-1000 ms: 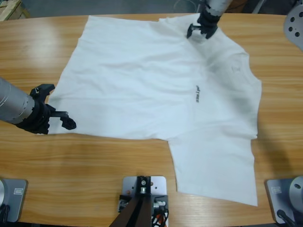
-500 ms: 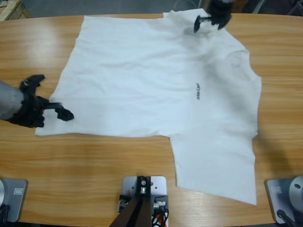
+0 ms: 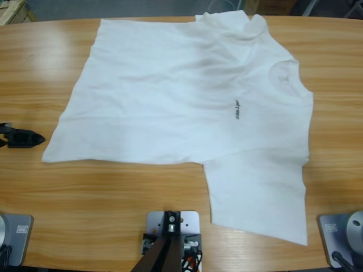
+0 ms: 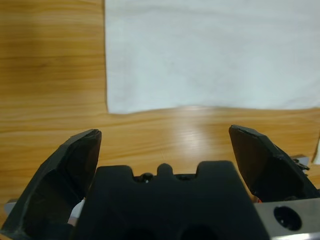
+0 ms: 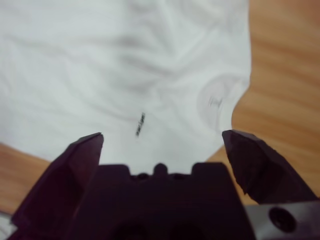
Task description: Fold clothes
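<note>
Black and gaping empty, the left pincer is hovering at the far left edge of the wooden surface, just beside the shirt's corner without touching it. The white T-shirt is lying spread flat across the middle, its small dark logo facing up. The right pincer is hanging wide open clear of the shirt.
</note>
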Robot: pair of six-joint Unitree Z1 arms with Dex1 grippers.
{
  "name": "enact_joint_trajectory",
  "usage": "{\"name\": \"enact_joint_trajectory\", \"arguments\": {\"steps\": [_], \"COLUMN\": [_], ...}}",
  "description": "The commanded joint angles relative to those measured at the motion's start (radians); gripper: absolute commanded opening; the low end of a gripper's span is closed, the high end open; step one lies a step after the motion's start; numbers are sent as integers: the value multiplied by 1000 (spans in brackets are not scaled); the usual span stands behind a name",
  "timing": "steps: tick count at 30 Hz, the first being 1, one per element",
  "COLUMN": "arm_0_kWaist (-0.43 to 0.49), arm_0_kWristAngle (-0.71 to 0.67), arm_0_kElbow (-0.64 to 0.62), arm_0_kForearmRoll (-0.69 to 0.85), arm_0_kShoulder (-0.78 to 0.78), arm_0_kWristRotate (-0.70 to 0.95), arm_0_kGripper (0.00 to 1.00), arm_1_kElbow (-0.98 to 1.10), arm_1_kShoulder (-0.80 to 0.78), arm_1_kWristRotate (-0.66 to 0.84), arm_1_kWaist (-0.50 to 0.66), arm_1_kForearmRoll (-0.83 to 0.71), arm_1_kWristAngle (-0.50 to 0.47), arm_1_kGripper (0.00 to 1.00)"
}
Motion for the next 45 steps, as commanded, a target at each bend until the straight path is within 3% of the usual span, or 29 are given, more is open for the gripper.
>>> {"name": "enact_joint_trajectory", "arguments": {"steps": [1,5,7,11,15,23,27,29,32,35,39,45], "arm_0_kWaist": [-7,-8,-10,-15,-17,-17,-17,-17,-17,-17,-17,-17], "arm_0_kWristAngle": [-50,-78,-77,-79,-79,-79,-79,-79,-79,-79,-79,-82], "arm_0_kElbow": [73,86,83,62,5,-29,-25,-23,-16,-12,-32,-53], "arm_0_kForearmRoll": [55,50,49,54,75,106,106,106,106,106,104,110], "arm_0_kShoulder": [-71,-70,-64,45,40,55,53,55,56,53,75,90], "arm_0_kWristRotate": [-48,-31,12,103,116,139,139,142,142,145,152,163], "arm_0_kGripper": [1000,1000,1000,1000,998,996,996,996,996,996,996,996], "arm_1_kElbow": [648,1000,1118,1263,1346,1319,1311,1285,1286,1302,1325,1332], "arm_1_kShoulder": [-475,-657,-783,-957,-1038,-956,-802,-697,-660,-641,-549,-513], "arm_1_kWristRotate": [394,801,942,1081,1128,1137,1169,1234,1292,1451,1776,2046], "arm_1_kWaist": [95,349,416,429,429,447,601,720,776,882,1117,1167], "arm_1_kForearmRoll": [-229,-410,-445,-475,-522,-538,-632,-653,-666,-685,-694,-639], "arm_1_kWristAngle": [97,85,70,101,115,96,87,36,3,-45,-119,-179], "arm_1_kGripper": [1000,1000,1000,1000,1000,1000,1000,1000,1000,1000,1000,1000]}}
